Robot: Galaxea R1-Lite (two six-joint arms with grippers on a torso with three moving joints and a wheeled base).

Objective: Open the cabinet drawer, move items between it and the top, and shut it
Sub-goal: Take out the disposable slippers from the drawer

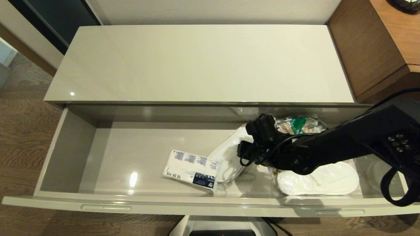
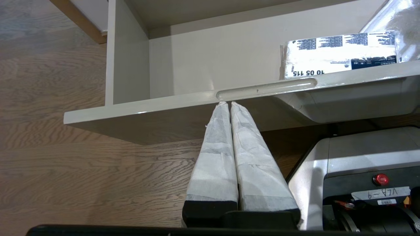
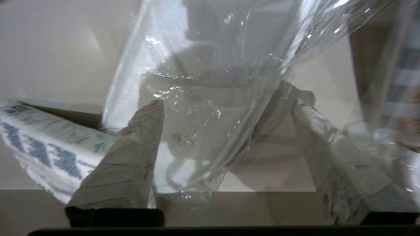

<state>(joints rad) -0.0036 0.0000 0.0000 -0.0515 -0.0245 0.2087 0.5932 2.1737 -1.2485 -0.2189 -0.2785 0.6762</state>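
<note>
The drawer (image 1: 65,154) stands pulled out full width below the top (image 1: 197,62), with two slot handles on its front edge, one near each end. Inside lie one tissue packet (image 1: 192,170), close to the front edge about midway along, and two slippers in clear wrap: one slipper (image 1: 320,182) flat by the front right corner, the other (image 1: 226,157) just right of the packet, its toe end touching or nearly touching it. A third clear bag (image 1: 297,124) with green contents sits against the back wall toward the right.

The right gripper (image 3: 226,131) reaches down into the drawer from the right, over the middle slipper. Its two padded fingers (image 3: 128,160) stand wide apart, with crumpled clear wrap lying loose between them (not pinched by either pad), and the packet shows just beside one finger.

The left half of the drawer floor is bare, from the left wall to the packet.

The left gripper (image 2: 229,105) hangs outside, below the drawer's front edge near the left handle (image 2: 265,89), its fingers pressed together on nothing.
</note>
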